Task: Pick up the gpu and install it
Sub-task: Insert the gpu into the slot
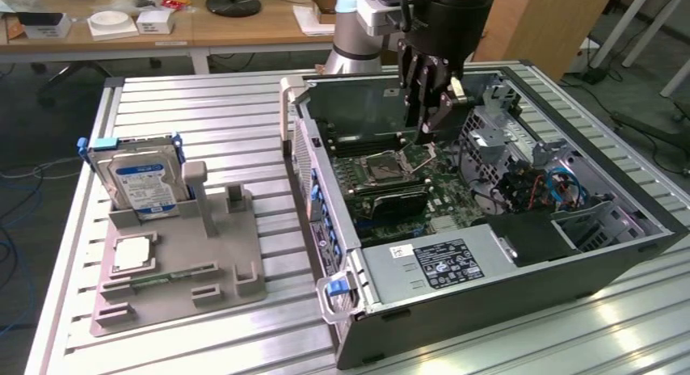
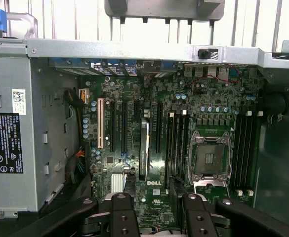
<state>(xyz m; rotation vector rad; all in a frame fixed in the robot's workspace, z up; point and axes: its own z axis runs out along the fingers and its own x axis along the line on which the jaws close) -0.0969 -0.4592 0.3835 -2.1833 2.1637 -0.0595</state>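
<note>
Gripper (image 2: 159, 203) state: black jaws are seen parted in the wrist view, nothing held between them. In the exterior view the gripper (image 1: 426, 132) hangs inside the open black-and-silver tower case (image 1: 518, 270), which is laid on its side, above the silver CPU socket (image 2: 209, 158).

The gpu (image 2: 144, 148), a slim dark expansion card, is seen edge-on, standing upright in a slot of the green motherboard (image 2: 208, 98), beside the other black slots. In the exterior view the gpu (image 1: 389, 199) is seen as a dark slab near the middle of the board, apart from the jaws. It is judged to be seated already; full engagement of the edge connector cannot be confirmed.

Handling notes (judgement):
- Light, stiff board; no flex expected under a modest grip.
- Fragile: small components and the fan face are to be avoided.
- The long top edge of the board is preferred for a pinch, jaws across its thickness.
- A thin edge is easily tilted, so a centred grip is advised.
- Insertion force is to be applied straight down the slot.

The grey moulded parts fixture (image 1: 178, 286) on the slatted table is seen holding a silver hard drive with a blue-and-white label (image 1: 145, 181), untouched.
</note>
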